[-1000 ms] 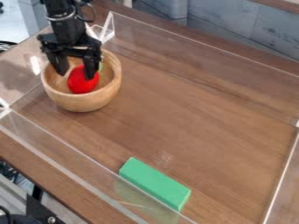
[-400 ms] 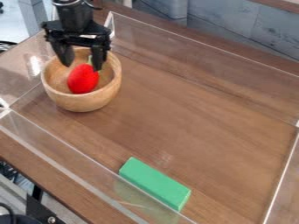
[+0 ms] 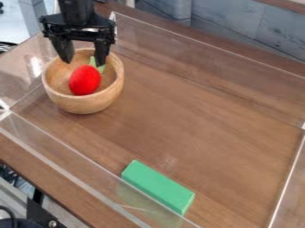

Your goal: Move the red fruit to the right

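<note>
Small red strawberry-like toy fruit (image 3: 82,81) sits in the round wooden bowl (image 3: 84,102), far left of the wooden worktop (image 3: 202,107).
Black end effector (image 3: 80,60) hangs just above, fingers spread wide and empty; the fruit looks light, smooth, rounded, probably slippery, so pinch across its middle.

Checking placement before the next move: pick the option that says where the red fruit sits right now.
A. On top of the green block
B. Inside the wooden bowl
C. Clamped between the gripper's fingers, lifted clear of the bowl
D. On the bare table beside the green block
B. The red fruit lies inside the wooden bowl, while the open gripper hangs above it without gripping it; the green block lies far off near the front edge.
</note>
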